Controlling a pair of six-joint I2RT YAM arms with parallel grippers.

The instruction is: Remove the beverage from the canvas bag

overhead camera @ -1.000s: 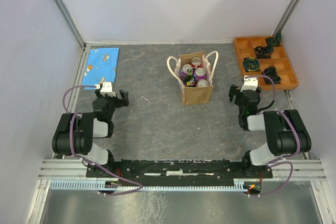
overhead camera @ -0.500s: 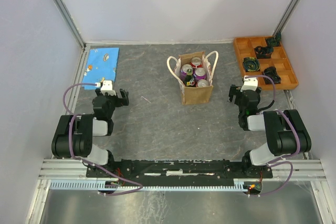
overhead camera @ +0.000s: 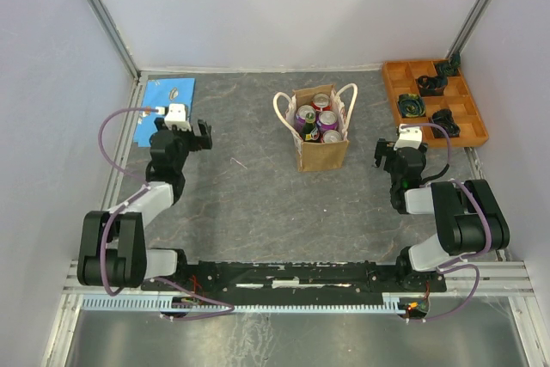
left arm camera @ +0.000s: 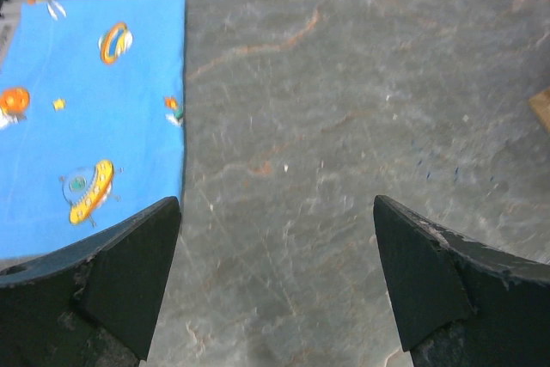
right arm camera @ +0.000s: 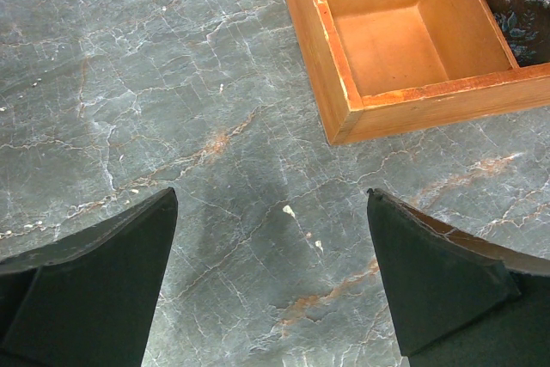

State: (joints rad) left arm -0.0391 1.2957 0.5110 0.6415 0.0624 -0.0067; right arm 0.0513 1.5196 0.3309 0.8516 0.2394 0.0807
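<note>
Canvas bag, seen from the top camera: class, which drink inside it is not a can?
The dark bottle with the green cap, near the left wall of the canvas bag in that view. The other drinks are cans with round silver tops, purple or red.

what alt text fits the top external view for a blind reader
A tan canvas bag holding several drink cans stands upright at centre, untouched; the left gripper and right gripper sit open and empty on either side of it. A blue cloth lies at far left, an orange tray at far right.
</note>
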